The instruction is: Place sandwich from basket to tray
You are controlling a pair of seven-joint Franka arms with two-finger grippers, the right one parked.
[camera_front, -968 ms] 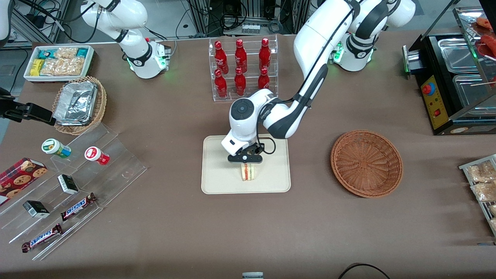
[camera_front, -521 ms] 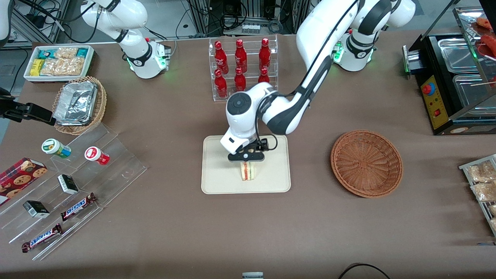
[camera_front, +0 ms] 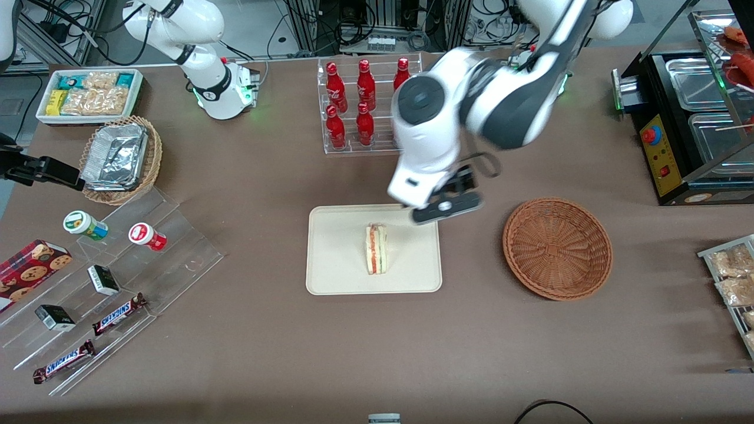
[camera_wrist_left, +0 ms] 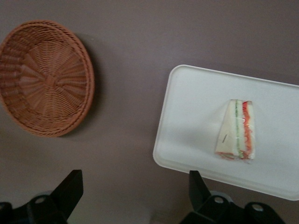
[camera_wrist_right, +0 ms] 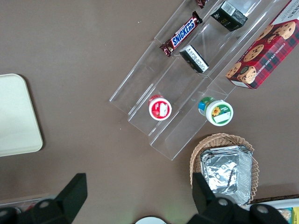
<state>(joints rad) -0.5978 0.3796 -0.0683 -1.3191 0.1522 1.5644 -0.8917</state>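
We hold our left arm raised and bent at the elbow, wrist tilted downward over the bench. Our gripper [camera_front: 446, 206] hangs high in the air, its two dark fingers [camera_wrist_left: 70, 185] spread wide apart (nothing sits between them).

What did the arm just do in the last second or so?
The claw let go of the sandwich and rose away toward the basket; its fingers are open. The sandwich stays upright on the tray, and the basket is unmoved.
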